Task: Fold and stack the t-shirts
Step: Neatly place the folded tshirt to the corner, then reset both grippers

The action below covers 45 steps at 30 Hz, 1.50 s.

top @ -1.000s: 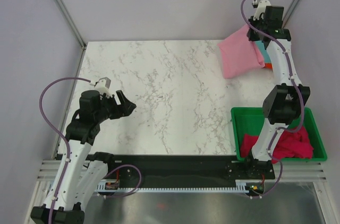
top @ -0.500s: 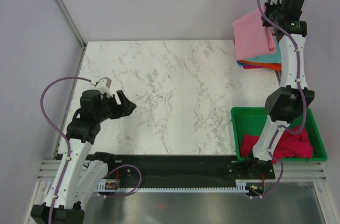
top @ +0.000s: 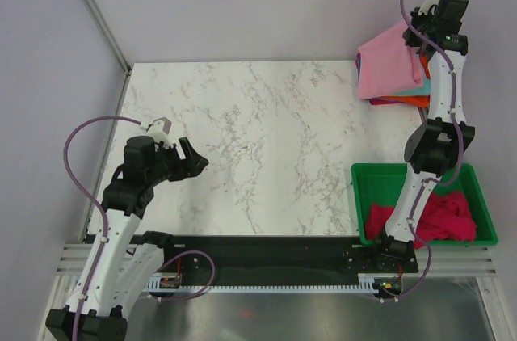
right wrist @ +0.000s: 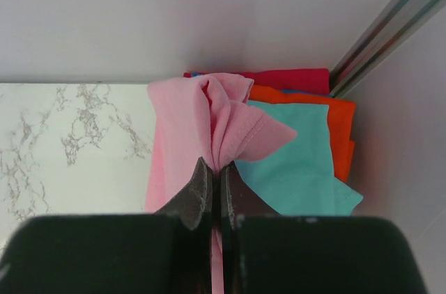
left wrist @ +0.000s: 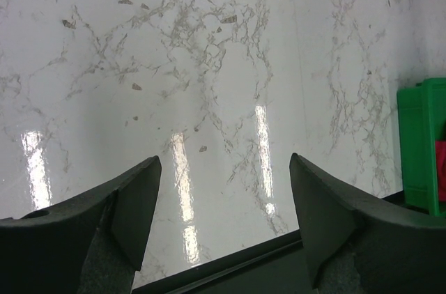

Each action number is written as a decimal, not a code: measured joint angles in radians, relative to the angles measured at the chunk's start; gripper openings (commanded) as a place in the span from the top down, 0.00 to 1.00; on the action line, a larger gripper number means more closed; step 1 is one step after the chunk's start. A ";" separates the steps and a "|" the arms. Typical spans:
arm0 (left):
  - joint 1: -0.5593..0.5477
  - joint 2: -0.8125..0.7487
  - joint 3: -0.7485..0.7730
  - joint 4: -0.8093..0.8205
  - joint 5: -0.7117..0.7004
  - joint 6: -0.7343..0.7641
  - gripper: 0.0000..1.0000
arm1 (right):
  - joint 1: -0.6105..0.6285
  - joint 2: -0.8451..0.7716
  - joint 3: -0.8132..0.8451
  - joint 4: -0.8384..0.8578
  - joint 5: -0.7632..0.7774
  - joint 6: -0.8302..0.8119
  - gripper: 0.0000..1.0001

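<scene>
A folded light pink t-shirt point(top: 388, 66) point(right wrist: 182, 127) hangs from my right gripper point(right wrist: 216, 166) point(top: 426, 30), which is shut on a bunched edge of it, high over the table's far right corner. Under it lies a stack of folded t-shirts: teal point(right wrist: 300, 161) on top, then orange point(right wrist: 338, 120), with red point(right wrist: 293, 78) at the back; the stack point(top: 408, 98) peeks out below the pink cloth. A magenta t-shirt point(top: 440, 220) lies crumpled in the green bin point(top: 359, 175). My left gripper point(left wrist: 223, 182) point(top: 187, 155) stands open over bare marble at the near left.
The green bin sits at the near right, its corner point(left wrist: 418, 148) showing in the left wrist view. A metal frame post point(right wrist: 390, 22) runs beside the stack. Grey walls close the back and sides. A black strip point(top: 258, 248) edges the table's front.
My right gripper has carried the pink t-shirt to the right and back, from beside the stack to above it. The left arm has stayed where it was.
</scene>
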 measured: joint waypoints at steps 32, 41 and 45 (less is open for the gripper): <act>-0.024 0.029 -0.002 0.003 -0.001 0.000 0.18 | -0.170 0.494 0.050 0.485 0.137 0.130 0.22; -0.031 0.008 -0.002 0.003 0.001 0.000 0.18 | -0.165 0.283 -0.152 0.526 0.214 0.152 0.02; -0.034 -0.016 -0.002 0.003 0.002 0.000 0.18 | -0.170 0.092 -0.206 0.532 0.280 0.228 0.02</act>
